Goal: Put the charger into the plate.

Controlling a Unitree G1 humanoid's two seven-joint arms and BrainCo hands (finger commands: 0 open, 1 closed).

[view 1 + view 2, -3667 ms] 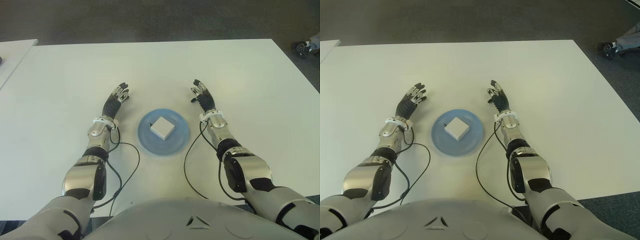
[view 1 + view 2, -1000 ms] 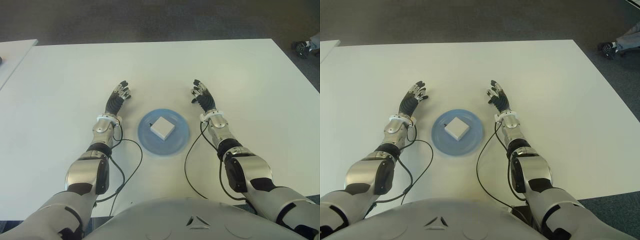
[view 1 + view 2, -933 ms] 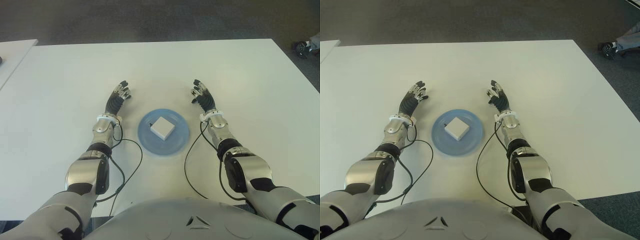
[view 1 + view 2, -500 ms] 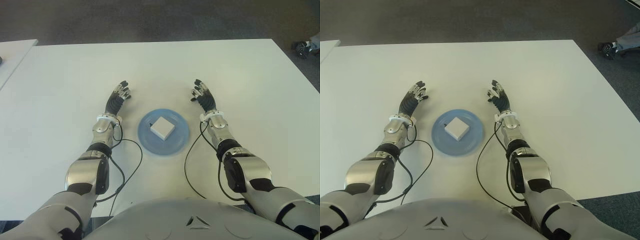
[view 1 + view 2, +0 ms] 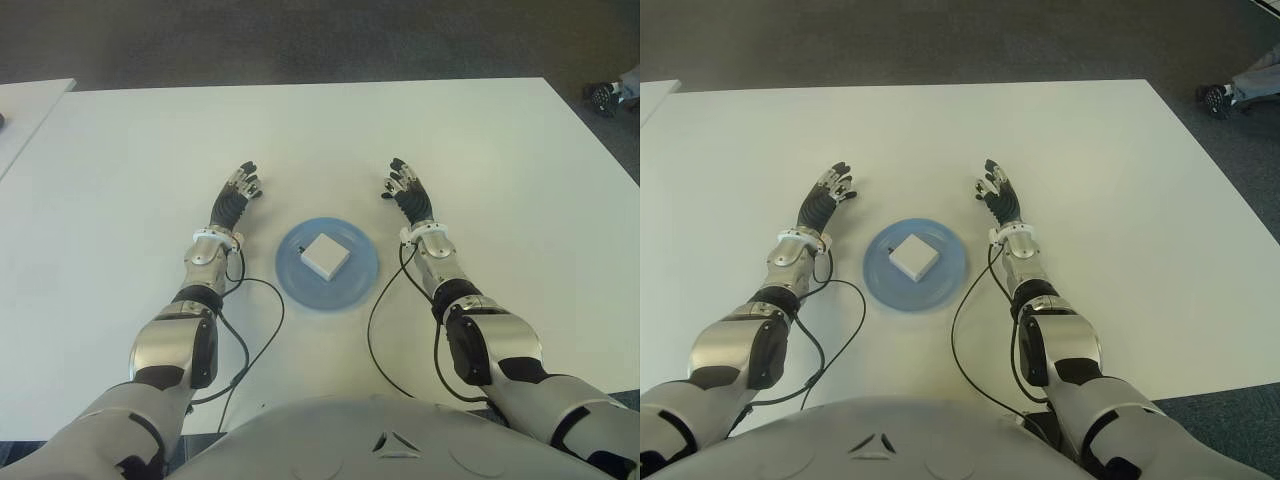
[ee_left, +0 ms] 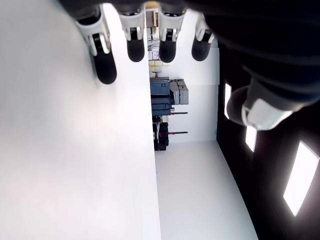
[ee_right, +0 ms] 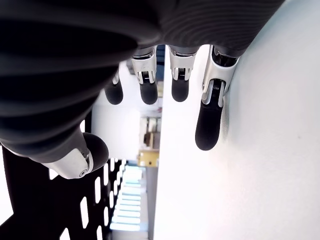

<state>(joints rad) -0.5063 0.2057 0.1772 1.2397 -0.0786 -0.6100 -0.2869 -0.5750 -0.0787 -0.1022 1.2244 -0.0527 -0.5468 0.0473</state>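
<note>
Left hand [image 5: 233, 198] shows on the left of the round light-blue plate [image 5: 352, 281], fingers [image 6: 105, 64] stretched out and spread, nothing held. Right hand [image 5: 408, 196] shows on the plate's right side, mirror pose, fingers [image 7: 208, 120] also extended and spread, holding nothing. Both hands are near the plate but apart from it, pointing away from the robot's body. In the wrist views each palm faces inward with the fingertips close to the table; contact with it can't be told.

The small white square charger [image 5: 327, 255] sits flat inside the plate, about at its middle, turned diamond-wise relative to the table edges. A small dark spot shows on its left corner. Neither hand touches the charger or the plate.

The plate lies on a large white rectangular table [image 5: 330, 140], roughly centred between the two forearms. Black cables [image 5: 251, 330] loop from each forearm over the tabletop, one on either side of the plate. The left cable's loop comes near the plate rim, and the right cable [image 5: 377, 320] runs just beside the rim.

A second white tabletop's corner [image 5: 28, 105] shows at far left, apart from the main table. Dark carpet floor [image 5: 300, 40] lies beyond the far edge. A shoe [image 5: 603, 96] is on the floor at far right.
</note>
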